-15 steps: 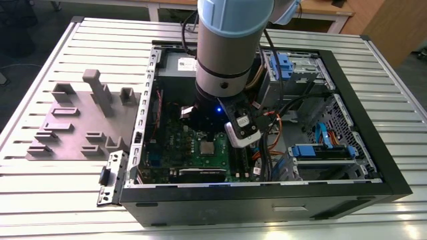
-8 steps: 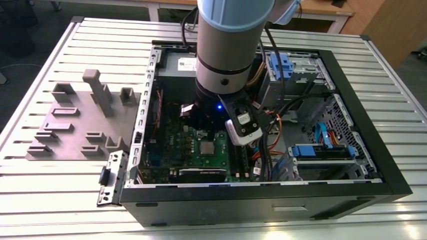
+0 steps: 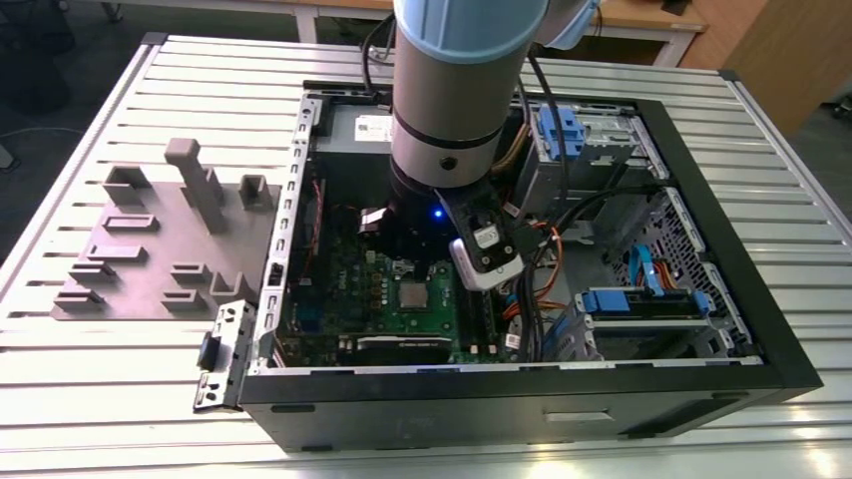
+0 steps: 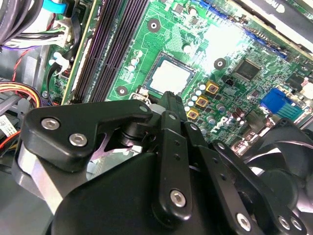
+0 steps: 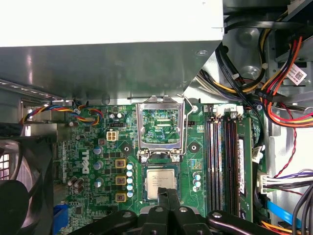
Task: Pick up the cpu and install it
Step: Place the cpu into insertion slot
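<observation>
**Cpu lies in its socket, closed gripper at its edge**

A slatted metal table [image 3: 107, 389] carries an open computer case [image 3: 533, 414] across the centre and the exterior view's right. A grey fixture plate [image 3: 134, 279] sits at the exterior view's left. The arm [image 3: 453, 100] drops from the upper middle of that frame into the case, over the green motherboard [image 3: 379, 284]. Just below the arm's end, at the lower centre of the frame, the cpu [image 3: 415, 295] lies flat on the board as a small pale square.

The first wrist view looks straight down on the board. The socket frame [image 5: 141, 128] stands swung open just beyond the cpu, with green board showing through its window. Dark memory slots [image 5: 222, 161] run alongside, and a black fan [image 5: 24, 186] sits at the board's far side from them. The gripper [image 5: 168, 192] has its two black fingers [image 5: 164, 196] drawn together with only a thin seam between them and nothing held. Their tips overlap the cpu's near edge, but whether they touch it cannot be told.

The second wrist view looks out over the gripper's black linkage [image 4: 166, 161]. It shows the silver top of the cpu seated in its socket, just past the closed fingertips.
</observation>
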`<state>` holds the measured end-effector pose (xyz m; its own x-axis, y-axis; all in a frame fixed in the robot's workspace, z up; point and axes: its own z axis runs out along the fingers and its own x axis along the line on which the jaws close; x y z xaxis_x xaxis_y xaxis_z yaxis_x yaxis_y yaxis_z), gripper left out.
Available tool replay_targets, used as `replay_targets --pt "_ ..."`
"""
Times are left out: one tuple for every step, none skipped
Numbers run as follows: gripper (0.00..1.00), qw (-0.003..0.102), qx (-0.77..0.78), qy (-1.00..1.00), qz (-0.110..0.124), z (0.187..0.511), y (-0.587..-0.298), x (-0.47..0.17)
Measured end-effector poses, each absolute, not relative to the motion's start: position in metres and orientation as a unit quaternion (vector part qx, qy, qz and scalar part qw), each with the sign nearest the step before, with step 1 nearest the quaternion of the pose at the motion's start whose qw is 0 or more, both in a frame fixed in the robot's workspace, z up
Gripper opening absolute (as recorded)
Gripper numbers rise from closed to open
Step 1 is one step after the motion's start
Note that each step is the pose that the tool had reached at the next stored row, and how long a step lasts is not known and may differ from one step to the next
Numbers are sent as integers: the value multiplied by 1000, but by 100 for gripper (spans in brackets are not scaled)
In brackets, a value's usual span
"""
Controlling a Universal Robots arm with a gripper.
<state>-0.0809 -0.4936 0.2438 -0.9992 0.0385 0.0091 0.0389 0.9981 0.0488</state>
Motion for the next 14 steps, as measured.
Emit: replay_targets --pt "11 4 -19 -1000 -24 244 -494 -81" --pt "11 4 -19 -1000 -24 244 -494 -81" --pt "11 4 -19 -1000 -24 244 -494 -81" --pt "11 4 -18 -1000 -24 244 -494 -81" --pt "11 4 -17 -1000 -24 244 -494 -81" --pt "11 4 -15 -1000 -24 244 -494 -81" --pt "11 4 -12 -1000 -24 244 -494 -81" --pt "11 4 -9 -1000 -24 244 -494 -81" --pt "11 4 -5 -1000 -24 244 -494 -81" --pt "11 5 0 -1000 -24 244 -494 -81" --pt "11 5 6 -1000 -24 244 -494 -81" --pt "11 5 12 -1000 -24 244 -494 -81" --pt "11 5 20 -999 -24 244 -494 -81" --pt "11 5 27 -999 -24 244 -494 -81"
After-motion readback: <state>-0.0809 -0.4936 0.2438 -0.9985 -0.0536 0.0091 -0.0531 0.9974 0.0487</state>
